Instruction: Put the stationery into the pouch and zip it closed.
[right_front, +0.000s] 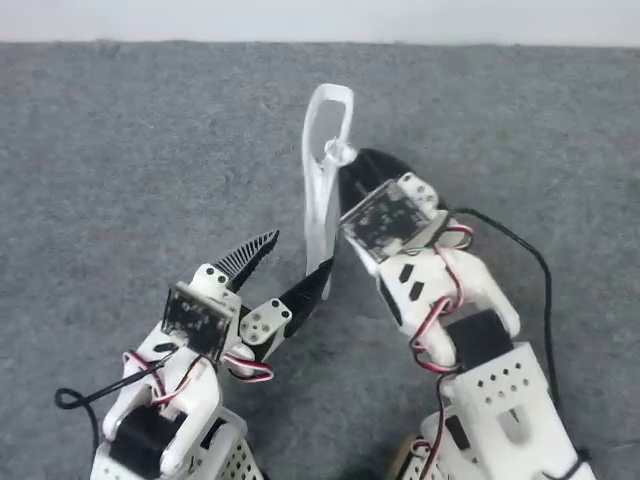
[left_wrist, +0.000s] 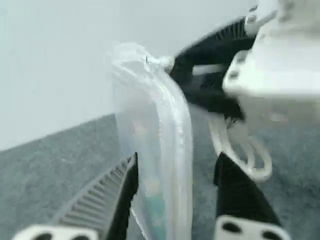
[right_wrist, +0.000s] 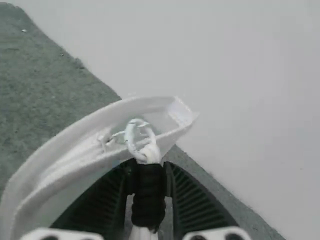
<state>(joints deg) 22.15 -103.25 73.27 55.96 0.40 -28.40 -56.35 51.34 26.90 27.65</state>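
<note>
The right pincer (right_wrist: 146, 167) is clenched on the zipper pull (right_wrist: 137, 135), which sits close to one end of the pouch's top edge. The left pincer (right_front: 300, 250) is released, its jaws spread on either side of the pouch's (right_front: 320, 190) near end. The clear pouch stands on edge above the grey tabletop (right_front: 120, 150), between the two arms. Something teal and pinkish shows through its wall, so I'd say the stationery (left_wrist: 155, 210) is in. The zip is not shut yet: the pouch's mouth still gapes between the pull and the far end.
</note>
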